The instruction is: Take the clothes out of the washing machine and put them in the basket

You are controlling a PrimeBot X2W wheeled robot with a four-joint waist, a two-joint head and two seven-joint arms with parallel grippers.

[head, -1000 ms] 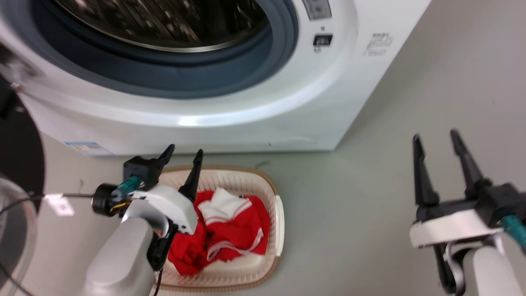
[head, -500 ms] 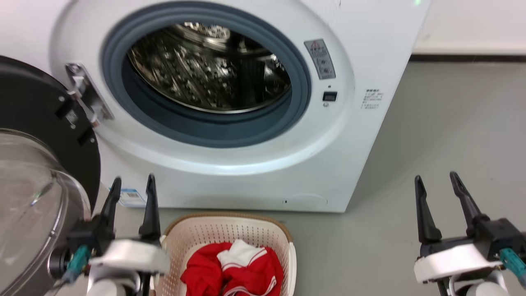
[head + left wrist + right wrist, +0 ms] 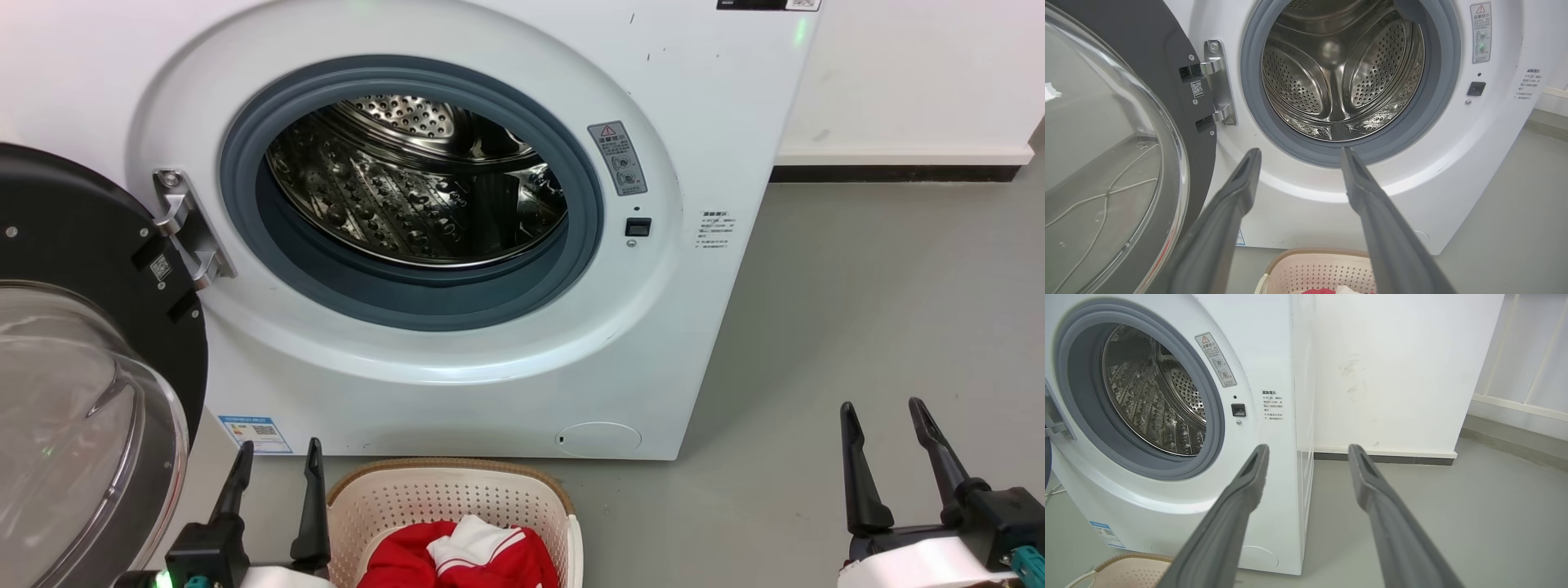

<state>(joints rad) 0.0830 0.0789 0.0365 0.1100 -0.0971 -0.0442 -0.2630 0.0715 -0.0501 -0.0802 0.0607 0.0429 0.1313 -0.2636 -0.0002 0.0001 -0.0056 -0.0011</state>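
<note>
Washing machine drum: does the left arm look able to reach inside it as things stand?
Probably yes. The door is swung wide open to the left, nothing blocks the porthole, and the left gripper, open and empty, points toward the drum from in front and below.
</note>
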